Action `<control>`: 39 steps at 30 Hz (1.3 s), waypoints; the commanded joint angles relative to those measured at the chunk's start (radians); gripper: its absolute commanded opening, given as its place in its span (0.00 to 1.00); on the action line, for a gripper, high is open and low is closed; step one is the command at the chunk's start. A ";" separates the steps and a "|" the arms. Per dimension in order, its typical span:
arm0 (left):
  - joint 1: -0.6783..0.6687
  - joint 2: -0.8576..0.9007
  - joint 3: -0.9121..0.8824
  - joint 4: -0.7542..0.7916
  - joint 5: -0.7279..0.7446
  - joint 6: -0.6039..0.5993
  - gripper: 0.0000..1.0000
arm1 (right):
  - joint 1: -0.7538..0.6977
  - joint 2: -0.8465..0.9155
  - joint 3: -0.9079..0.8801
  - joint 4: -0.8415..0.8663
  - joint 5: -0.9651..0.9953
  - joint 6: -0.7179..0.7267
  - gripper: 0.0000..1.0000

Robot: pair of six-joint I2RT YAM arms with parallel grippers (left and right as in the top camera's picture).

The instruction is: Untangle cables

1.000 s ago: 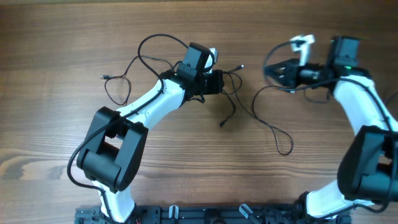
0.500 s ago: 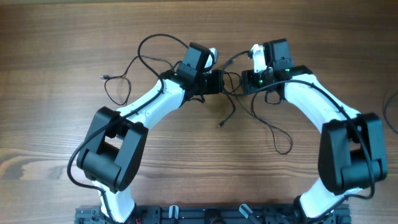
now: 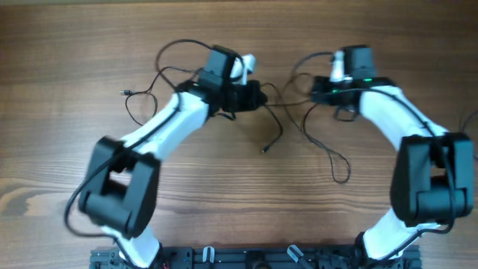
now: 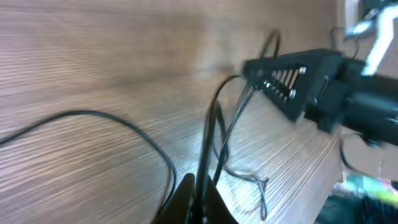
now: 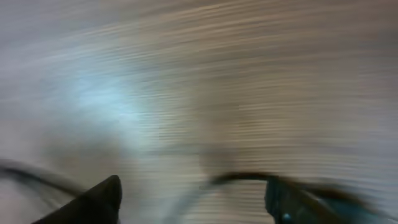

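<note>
The cables [image 3: 278,112] are thin black cords strung across the table between my two arms, with loops trailing left [image 3: 142,101] and lower right [image 3: 340,168]. My left gripper [image 3: 252,96] is shut on cable strands; in the left wrist view its fingertips [image 4: 199,200] pinch a black cord [image 4: 208,134] that runs up and away. My right gripper [image 3: 320,90] is just right of the strands, and it also shows in the left wrist view [image 4: 292,81]. In the blurred right wrist view its fingers [image 5: 194,202] stand wide apart, with a dark cord [image 5: 242,178] arching by the right finger.
A loose plug end [image 3: 265,150] lies toward the front of the wooden table [image 3: 246,198]. A small plug tip [image 3: 123,93] lies at the far left. Another dark cable [image 3: 470,119] shows at the right edge.
My left gripper has risen slightly with the cords. My right arm swung in to the tangle, then drew back to the right.
</note>
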 commanded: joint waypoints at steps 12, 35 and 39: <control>0.054 -0.254 -0.001 0.168 0.031 0.093 0.04 | -0.219 0.022 0.010 -0.042 -1.102 -0.618 0.98; 0.002 -0.254 -0.001 0.089 -0.006 0.044 0.04 | 0.233 -0.124 0.010 0.219 -0.536 -0.544 0.45; 0.002 -0.254 -0.001 0.063 -0.026 0.045 0.08 | 0.235 -0.124 0.010 0.064 -0.307 -0.349 0.04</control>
